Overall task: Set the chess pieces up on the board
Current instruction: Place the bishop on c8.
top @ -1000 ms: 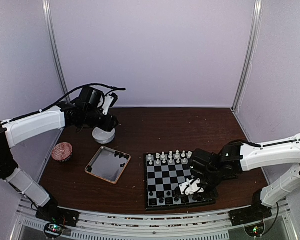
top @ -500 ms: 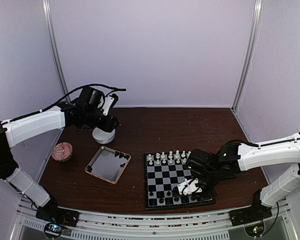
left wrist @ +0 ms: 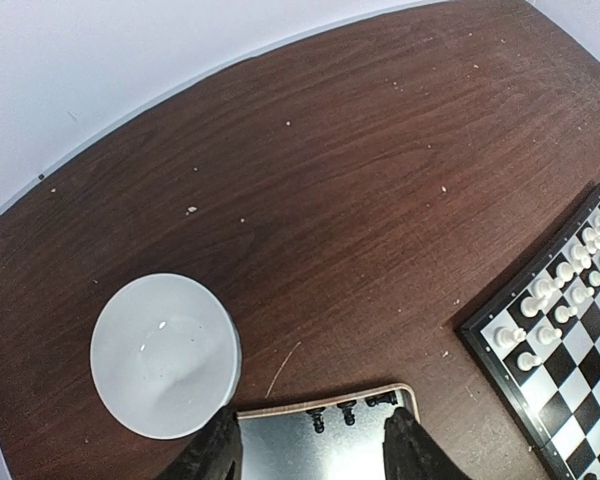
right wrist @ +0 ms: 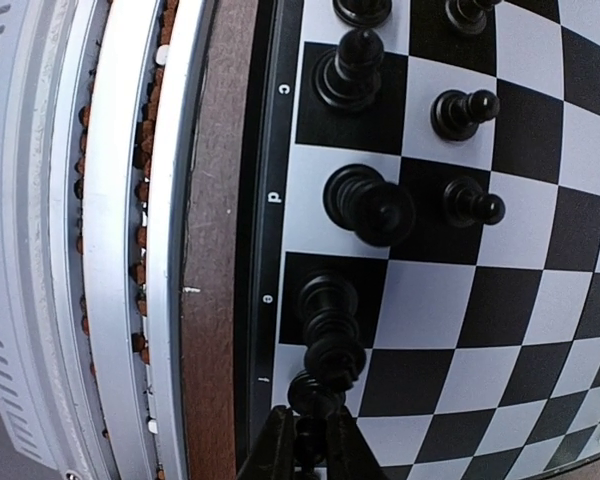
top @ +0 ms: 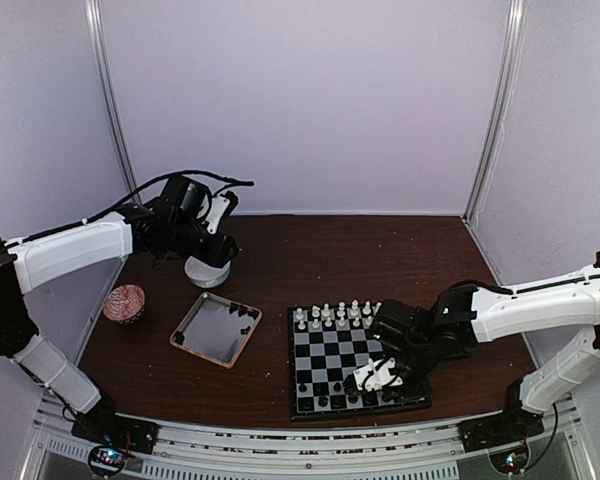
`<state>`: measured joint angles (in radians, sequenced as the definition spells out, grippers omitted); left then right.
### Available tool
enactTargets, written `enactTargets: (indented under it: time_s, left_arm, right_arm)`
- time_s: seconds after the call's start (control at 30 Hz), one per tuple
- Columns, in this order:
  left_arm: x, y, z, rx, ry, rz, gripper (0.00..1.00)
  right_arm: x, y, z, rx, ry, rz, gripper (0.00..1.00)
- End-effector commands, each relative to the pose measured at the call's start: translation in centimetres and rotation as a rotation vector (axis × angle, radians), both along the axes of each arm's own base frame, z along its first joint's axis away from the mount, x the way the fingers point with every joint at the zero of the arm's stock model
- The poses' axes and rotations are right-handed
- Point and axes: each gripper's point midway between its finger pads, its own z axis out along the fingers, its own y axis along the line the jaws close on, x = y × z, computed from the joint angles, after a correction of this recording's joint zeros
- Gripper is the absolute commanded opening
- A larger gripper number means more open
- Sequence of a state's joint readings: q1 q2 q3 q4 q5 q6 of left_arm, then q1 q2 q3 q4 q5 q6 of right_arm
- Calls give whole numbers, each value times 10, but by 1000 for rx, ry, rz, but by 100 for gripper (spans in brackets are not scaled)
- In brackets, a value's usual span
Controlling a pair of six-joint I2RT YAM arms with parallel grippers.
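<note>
The table (left wrist: pixel 380 150) is dark brown wood with a fine visible grain and a low sheen, flecked with pale crumbs. The black chess pieces (right wrist: pixel 368 205) look like glossy plastic and catch highlights; the white chess pieces (left wrist: pixel 533 292) are smooth and duller. The board (right wrist: pixel 450 290) is flat and smooth with a faint satin shine. The tray (left wrist: pixel 280 408) has a pale wooden rim and a grey, metal-looking floor. The bowl (left wrist: pixel 165 355) is smooth matt white. The rail (right wrist: pixel 120 250) is ribbed brushed metal. The arm shells (top: pixel 70 250) are smooth white plastic.
</note>
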<state>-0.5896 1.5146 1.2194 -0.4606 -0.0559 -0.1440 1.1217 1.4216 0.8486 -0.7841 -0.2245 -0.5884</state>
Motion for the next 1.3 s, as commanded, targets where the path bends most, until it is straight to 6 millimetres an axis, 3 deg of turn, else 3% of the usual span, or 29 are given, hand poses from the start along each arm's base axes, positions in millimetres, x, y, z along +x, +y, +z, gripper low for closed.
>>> enactTargets:
  time_s: [0.0,0.5,0.9,1.03,1.27]
  left_arm:
    - [7,-4,10,-27,-15,-2,49]
    - [7,-6,6,-21,5,-10,49]
    - [6,-7,2,-16,20,-17,49]
    - [10,1,2,11,11,28,50]
    - [-4,19,-8,54,109,113,52]
  right_arm:
    - [7,11,7,28,-31,-14,16]
    - [4,11,8,34,-15,-15,22]
    - [2,12,10,32,0,-14,22]
    - [9,16,28,63,-22,-30,24]
    - [16,16,86,172,22,-48,34]
